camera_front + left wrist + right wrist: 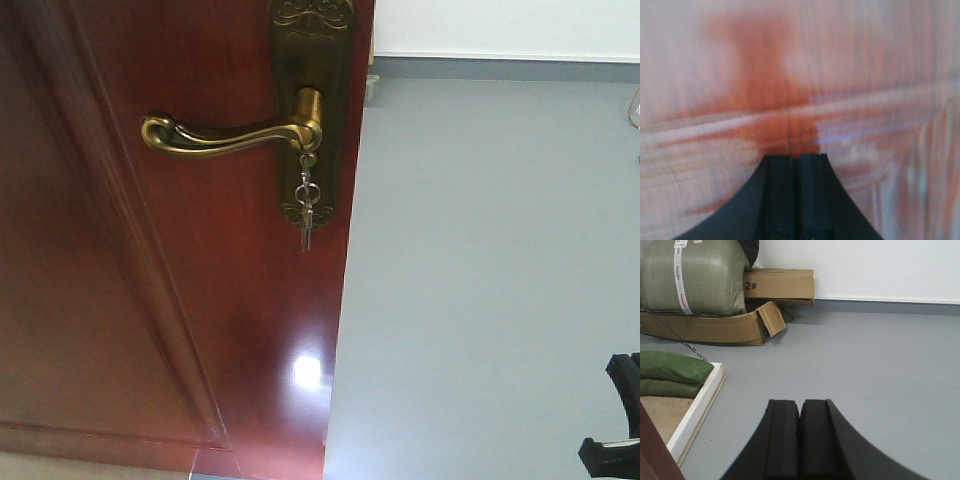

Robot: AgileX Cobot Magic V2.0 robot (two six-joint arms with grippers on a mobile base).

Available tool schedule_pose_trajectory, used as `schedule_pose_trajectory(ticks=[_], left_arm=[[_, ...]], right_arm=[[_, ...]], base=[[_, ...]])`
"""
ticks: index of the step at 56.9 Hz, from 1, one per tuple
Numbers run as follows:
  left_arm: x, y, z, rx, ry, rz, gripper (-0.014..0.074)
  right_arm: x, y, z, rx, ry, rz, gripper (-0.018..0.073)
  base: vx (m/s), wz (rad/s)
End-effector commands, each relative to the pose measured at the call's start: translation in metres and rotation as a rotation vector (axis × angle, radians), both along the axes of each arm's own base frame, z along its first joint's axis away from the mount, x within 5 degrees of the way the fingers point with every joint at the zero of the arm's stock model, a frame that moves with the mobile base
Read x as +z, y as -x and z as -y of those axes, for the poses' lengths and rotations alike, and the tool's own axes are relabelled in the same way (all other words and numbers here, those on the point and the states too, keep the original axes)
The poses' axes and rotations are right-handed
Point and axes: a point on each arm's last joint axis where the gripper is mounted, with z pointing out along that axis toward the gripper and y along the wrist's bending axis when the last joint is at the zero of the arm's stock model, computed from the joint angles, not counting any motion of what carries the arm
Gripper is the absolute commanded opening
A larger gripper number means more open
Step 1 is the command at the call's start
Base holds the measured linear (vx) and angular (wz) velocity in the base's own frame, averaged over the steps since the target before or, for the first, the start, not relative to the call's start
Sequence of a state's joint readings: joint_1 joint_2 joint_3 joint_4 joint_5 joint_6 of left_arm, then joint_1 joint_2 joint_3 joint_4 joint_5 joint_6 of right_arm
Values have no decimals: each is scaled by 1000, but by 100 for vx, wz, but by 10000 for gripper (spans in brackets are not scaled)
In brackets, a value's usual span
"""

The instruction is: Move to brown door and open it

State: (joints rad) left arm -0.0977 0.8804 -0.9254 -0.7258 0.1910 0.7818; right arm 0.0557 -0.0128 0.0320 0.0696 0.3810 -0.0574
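Closest in, the left gripper (pixel 795 159) has its jaws pressed flat together with nothing between them, right up against the brown door (pixel 180 300), which fills the left wrist view as a blur of glossy reddish wood. The right gripper (pixel 800 402) is the same story: jaws shut tight, holding nothing, hanging over the bare grey floor (pixel 865 370).

From the front camera, the door takes up the whole left half of the picture, its free edge running down the middle and grey floor open beside it. A bright spot of glare sits low on the wood near that edge. High on the door is the brass lever handle (pixel 225 133), reaching leftward from its ornate backplate (pixel 312 110), and silver keys (pixel 306 212) dangle from the lock just under the lever. At the far lower right corner, a black piece of the robot pokes into frame.

Further out in the right wrist view: a white wooden frame (pixel 697 407) at the left with green sandbags (pixel 672 372) lying inside it, then flattened cardboard boxes (pixel 715 327) carrying a large green sack (pixel 695 277). One box (pixel 780 286) is marked "2#". Behind it all stands the white wall (pixel 865 267).
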Motion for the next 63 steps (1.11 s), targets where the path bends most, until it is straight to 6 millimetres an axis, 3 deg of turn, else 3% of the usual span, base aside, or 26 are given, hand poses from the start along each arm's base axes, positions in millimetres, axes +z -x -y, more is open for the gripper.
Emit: schedule_pose_trajectory(ticks=[1,26,33,46,63], left_arm=[[13,0,-6,71,39,63,-3],[20,0,-11,118,89,136,-3],[14,13,-13,121,85,143,-3],[-37,56,-17,122,83,111,-3],[-147,108,-22,124,81,45,-3]], right_arm=[[6,-2,1,-5,7,78,0],[6,-2,1,-5,7,80,0],[6,-2,1,-5,7,80,0],[6,-2,1,-5,7,80,0],[6,-2,1,-5,7,80,0]], base=[[0,0],[0,0],[0,0],[0,0],[0,0]])
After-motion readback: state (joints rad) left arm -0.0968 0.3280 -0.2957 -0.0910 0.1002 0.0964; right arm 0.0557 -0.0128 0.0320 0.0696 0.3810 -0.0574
